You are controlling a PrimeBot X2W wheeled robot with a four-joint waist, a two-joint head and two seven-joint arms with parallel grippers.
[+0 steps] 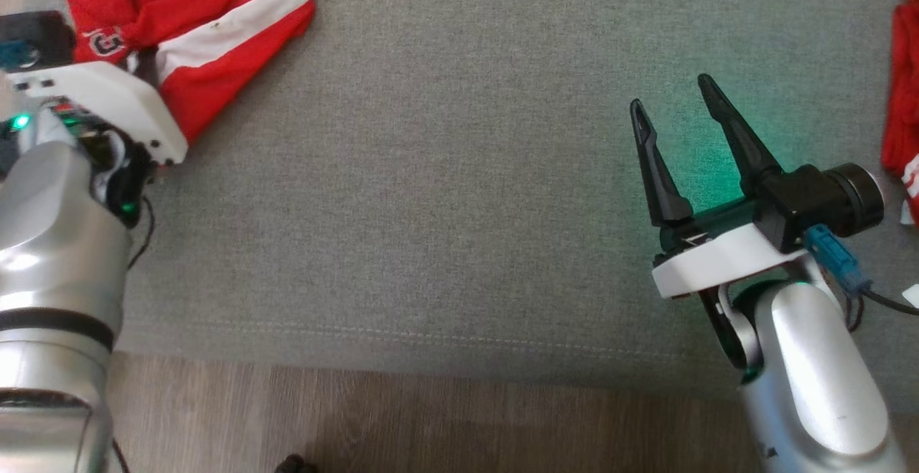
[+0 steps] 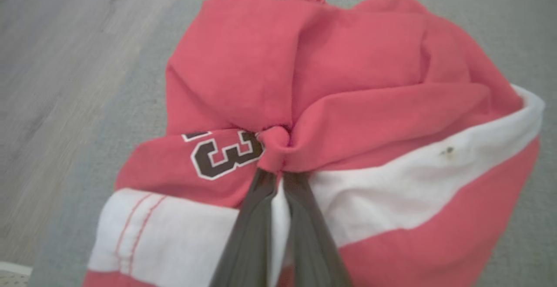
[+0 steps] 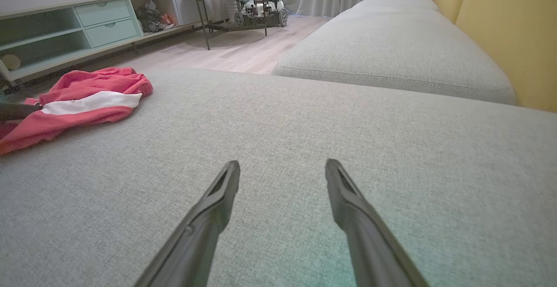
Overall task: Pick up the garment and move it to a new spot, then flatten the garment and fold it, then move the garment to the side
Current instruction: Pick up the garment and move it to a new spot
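Fingers (image 2: pixel 254 234) of the left end effector (image 2: pixel 278 171) are pressed together on a bunched fold of the crumpled red-and-white knit garment (image 2: pixel 348 60), just beside its dark printed numeral. The garment lies in a heap at the far left of the grey woven sofa cushion (image 1: pixel 445 171). The right end effector (image 1: pixel 669 92) hangs well apart from it over bare cushion, its jaws spread wide and empty. This looks like the pick-up step, with the grasp made but no lift yet. Next comes raising the cloth and carrying it toward the open middle, high enough that the trailing fabric does not drag.
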